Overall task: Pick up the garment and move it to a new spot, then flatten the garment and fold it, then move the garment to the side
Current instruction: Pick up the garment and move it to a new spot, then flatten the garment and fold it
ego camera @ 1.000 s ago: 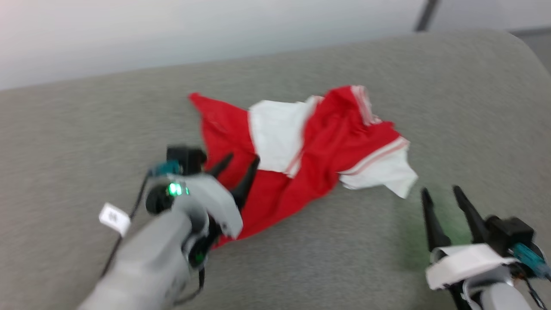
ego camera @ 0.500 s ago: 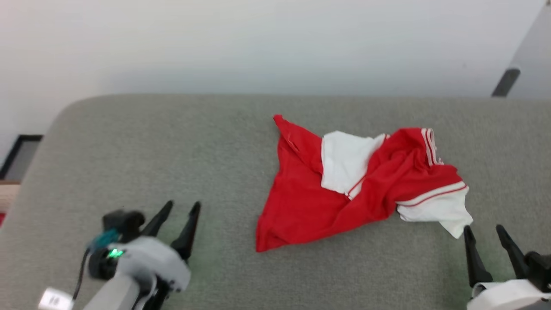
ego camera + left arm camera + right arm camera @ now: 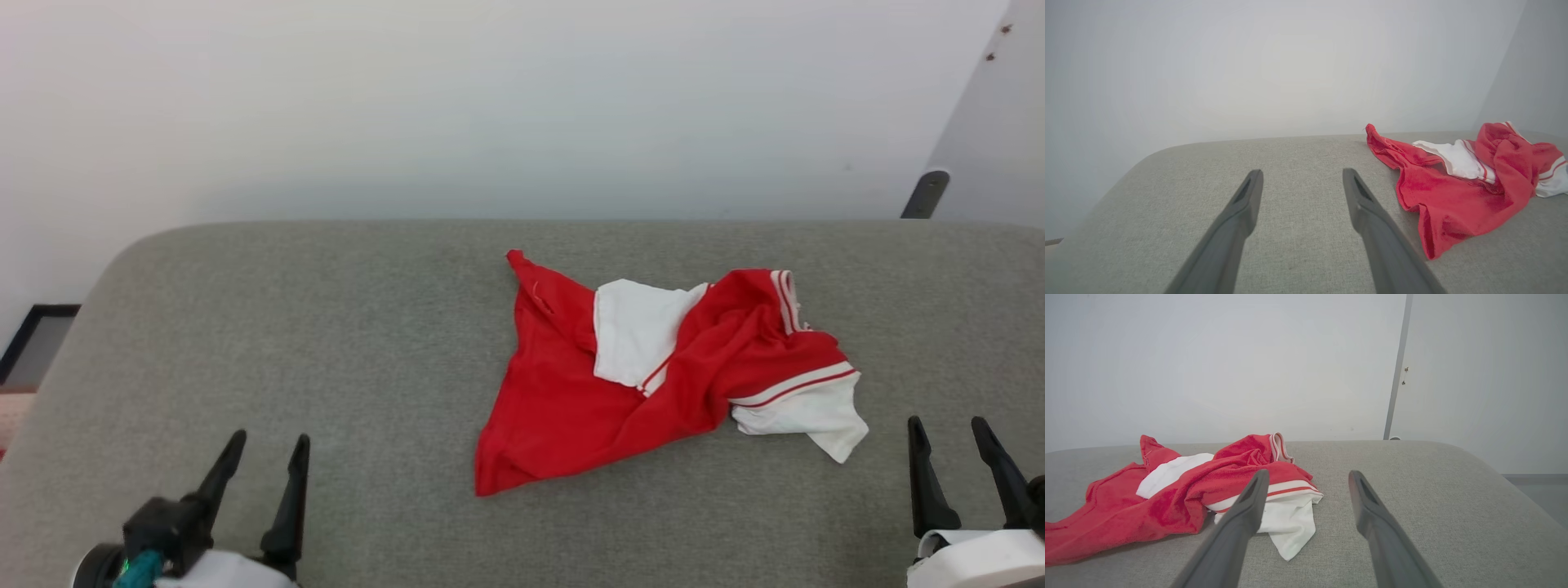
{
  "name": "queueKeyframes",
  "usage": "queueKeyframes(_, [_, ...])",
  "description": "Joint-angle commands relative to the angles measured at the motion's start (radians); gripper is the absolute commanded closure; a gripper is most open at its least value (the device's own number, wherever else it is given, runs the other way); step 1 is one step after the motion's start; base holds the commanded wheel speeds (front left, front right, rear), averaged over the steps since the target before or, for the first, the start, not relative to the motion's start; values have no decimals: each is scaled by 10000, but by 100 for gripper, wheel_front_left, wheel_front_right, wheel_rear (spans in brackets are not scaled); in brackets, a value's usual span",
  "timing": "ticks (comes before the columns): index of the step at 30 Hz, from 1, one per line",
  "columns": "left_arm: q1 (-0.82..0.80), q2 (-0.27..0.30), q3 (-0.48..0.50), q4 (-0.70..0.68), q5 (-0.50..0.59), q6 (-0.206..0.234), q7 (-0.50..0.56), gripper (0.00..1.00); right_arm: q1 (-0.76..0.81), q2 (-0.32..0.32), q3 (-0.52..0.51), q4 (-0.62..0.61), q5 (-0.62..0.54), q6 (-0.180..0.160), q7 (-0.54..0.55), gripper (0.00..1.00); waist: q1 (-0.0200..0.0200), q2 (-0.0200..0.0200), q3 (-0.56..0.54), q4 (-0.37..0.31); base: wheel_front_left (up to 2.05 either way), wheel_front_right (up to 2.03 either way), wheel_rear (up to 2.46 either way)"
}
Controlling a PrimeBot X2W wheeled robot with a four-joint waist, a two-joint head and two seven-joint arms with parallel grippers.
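The garment (image 3: pixel 653 376), a red jersey T-shirt with white sleeves and striped trim, lies crumpled right of centre on the grey padded surface (image 3: pixel 326 327). No numerals show. My left gripper (image 3: pixel 268 443) stands open at the lower left, well clear of the cloth. My right gripper (image 3: pixel 947 426) is open at the lower right, just past the white sleeve. In the left wrist view the garment (image 3: pixel 1457 179) lies to the right of my open left gripper (image 3: pixel 1302 175). In the right wrist view the garment (image 3: pixel 1200 490) sits left of my open right gripper (image 3: pixel 1308 475), whose left finger overlaps the white sleeve.
A pale wall (image 3: pixel 490 106) rises directly behind the grey surface's far edge. A dark strip (image 3: pixel 922 194) marks a wall seam at the back right. The surface's left end is rounded, with floor and a dark frame (image 3: pixel 33 335) beyond it.
The head camera has swung, shifting the whole picture. My left gripper has drawn back from over the garment's red left part to the lower left, open throughout. The garment lies as it did.
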Motion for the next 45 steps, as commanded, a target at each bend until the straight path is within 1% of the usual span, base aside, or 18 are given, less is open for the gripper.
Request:
queueKeyframes(1, [177, -74, 127, -68, 160, -59, 4, 0, 91, 43, -15, -78, 40, -7, -4, 0, 1, -1, -14, -112, 0, 0, 0])
queueKeyframes(4, [391, -286, 467, -231, 509, -156, 4, 0, 145, 109, -6, -226, 16, -7, -4, 0, 1, -1, 19, -213, 0, 0, 0])
queueKeyframes(8, [510, -535, 686, -190, 887, -332, 3, 0, 241, 170, -13, -239, 0, -7, -4, 0, 1, -1, 64, -278, 0, 0, 0])
queueKeyframes(16, [563, -941, 1047, -150, 1287, -601, 3, 0, 195, 199, -9, -205, -26, -7, -4, 0, 1, -1, 94, -334, 0, 0, 0])
queueKeyframes(18, [548, -1035, 1095, -141, 1239, -633, 3, 0, 148, 218, 25, -209, -45, -7, -4, 0, 1, -1, 104, -371, 0, 0, 0])
queueKeyframes(21, [238, -1007, 928, 51, 972, -743, 3, 0, -13, 305, 109, -244, -40, -7, -4, 0, 1, -1, 186, -469, 0, 0, 0])
queueKeyframes(24, [-591, -643, 473, 306, 783, -815, 242, 0, -106, 427, 256, -298, -59, -7, -4, 0, 1, -1, 354, -654, 0, 0, 0])
queueKeyframes(27, [-1801, -303, -260, 503, 387, -834, 1039, 0, -275, 586, 346, -371, -27, -7, -4, 0, 1, -1, 653, -910, 0, 0, 0])
queueKeyframes(30, [-3251, 14, -1111, 813, -551, -837, 2404, 0, -452, 785, 398, -449, -30, -7, -4, 0, 1, -1, 1039, -1260, 0, 0, 0])
queueKeyframes(32, [-4116, 116, -1777, 1141, -1429, -840, 3775, 0, -611, 914, 473, -482, -25, -7, -4, 0, 1, -1, 1347, -1565, 0, 0, 0])
queueKeyframes(34, [-5077, 147, -2294, 1374, -2577, -840, 4998, 0, -769, 1040, 479, -508, 2, -7, -4, 0, 1, -1, 1641, -1837, 0, 0, 0])
queueKeyframes(36, [-5767, 286, -2709, 1676, -3717, -841, 6489, 0, -924, 1143, 552, -497, 11, -7, -4, 0, 1, -1, 1955, -2160, 0, 0, 0])
queueKeyframes(38, [-6505, 400, -2857, 2036, -4604, -840, 7582, 0, -1089, 1256, 554, -502, 53, -7, -4, 0, 1, -1, 2226, -2430, 0, 0, 0])
queueKeyframes(39, [-6505, 400, -2857, 2036, -4604, -840, 7582, 0, -1089, 1256, 554, -502, 53, -7, -4, 0, 1, -1, 2226, -2430, 0, 0, 0])
queueKeyframes(41, [-7025, 352, -3061, 2397, -5225, -844, 8510, 0, -1192, 1341, 607, -498, 68, -7, -4, 0, 1, -1, 2459, -2697, 0, 0, 0])
queueKeyframes(45, [-7681, 417, -3399, 2945, -5978, -843, 9499, 0, -1387, 1445, 623, -498, 152, -7, -4, 0, 1, -1, 2815, -3156, 0, 0, 0])
